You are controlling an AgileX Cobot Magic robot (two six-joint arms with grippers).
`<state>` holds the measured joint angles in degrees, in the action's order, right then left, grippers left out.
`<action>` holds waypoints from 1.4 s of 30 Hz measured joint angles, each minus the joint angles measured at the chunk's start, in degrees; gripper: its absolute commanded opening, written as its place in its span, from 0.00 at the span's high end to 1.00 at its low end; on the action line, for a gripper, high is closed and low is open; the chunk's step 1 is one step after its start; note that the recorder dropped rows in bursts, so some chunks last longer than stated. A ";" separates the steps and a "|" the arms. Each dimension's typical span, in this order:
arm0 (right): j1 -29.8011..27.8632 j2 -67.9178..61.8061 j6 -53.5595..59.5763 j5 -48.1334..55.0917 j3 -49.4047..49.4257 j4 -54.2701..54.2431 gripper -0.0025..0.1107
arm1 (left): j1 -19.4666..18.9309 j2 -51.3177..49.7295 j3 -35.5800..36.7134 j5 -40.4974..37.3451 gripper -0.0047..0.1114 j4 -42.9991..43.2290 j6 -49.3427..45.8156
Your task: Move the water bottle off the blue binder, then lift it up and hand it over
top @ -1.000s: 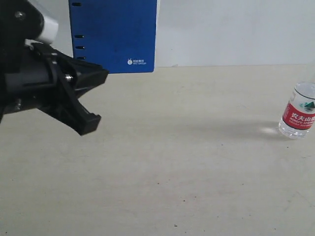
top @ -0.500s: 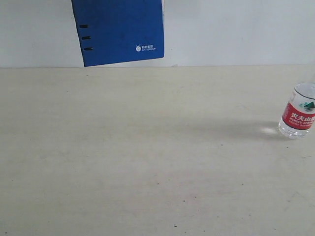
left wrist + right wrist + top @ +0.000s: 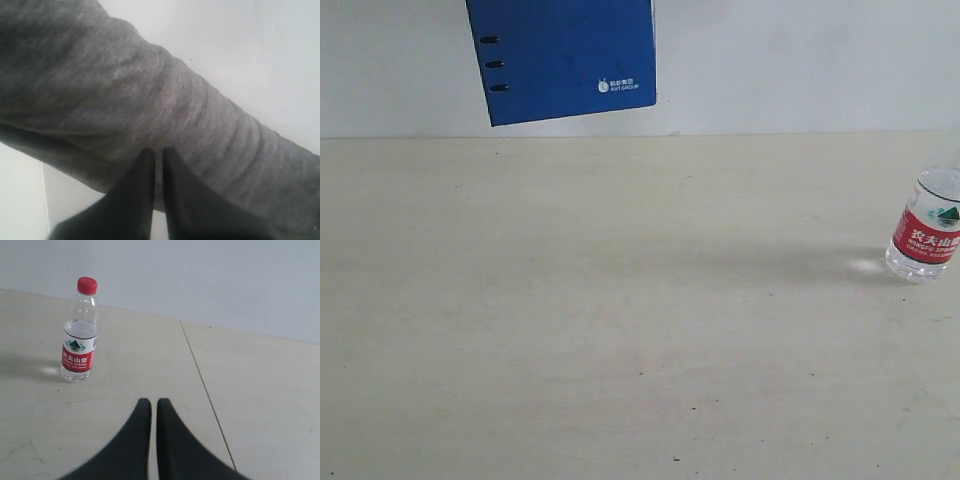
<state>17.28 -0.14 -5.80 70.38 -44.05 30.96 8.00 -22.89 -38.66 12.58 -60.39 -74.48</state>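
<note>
The water bottle [image 3: 926, 235] stands upright on the table near the right edge of the exterior view, well apart from the blue binder [image 3: 565, 55]. The binder hangs slightly tilted in the air in front of the wall; whatever holds it is out of view. In the right wrist view the bottle [image 3: 79, 340], with its red cap and label, stands some way beyond my right gripper [image 3: 154, 401], which is shut and empty. My left gripper [image 3: 158, 150] is shut with nothing in it, close to a grey sleeve [image 3: 150, 90]. Neither gripper shows in the exterior view.
The pale table [image 3: 620, 320] runs back to a white wall [image 3: 800, 60]. A thin seam [image 3: 200, 375] crosses the table surface in the right wrist view. The grey sleeved arm fills most of the left wrist view.
The left arm has gone out of the exterior view. The blue binder has risen a little and tilted. The bottle has not moved.
</note>
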 measured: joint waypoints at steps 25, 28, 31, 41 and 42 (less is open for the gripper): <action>0.00 0.00 0.00 0.00 0.00 -2.74 0.97 | -1.95 22.66 36.02 -25.90 0.92 -6.84 0.13; 0.00 0.00 0.00 0.00 0.00 -2.60 0.97 | -1.95 22.71 38.34 -28.37 0.92 -3.75 0.13; 0.00 0.00 -2.14 0.00 0.00 -3.11 0.97 | -1.95 22.71 38.44 -31.25 0.92 -0.96 0.13; 0.00 0.00 -4.31 0.00 0.00 -3.24 0.97 | -1.95 22.71 38.44 -31.51 0.92 0.07 0.13; 0.00 0.00 -4.31 0.00 0.00 -3.24 0.97 | -1.95 22.71 38.44 -31.51 0.92 0.07 0.13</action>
<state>17.28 -0.14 -10.11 70.38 -44.05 27.72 6.05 -0.18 -0.21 -18.92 -60.31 -74.35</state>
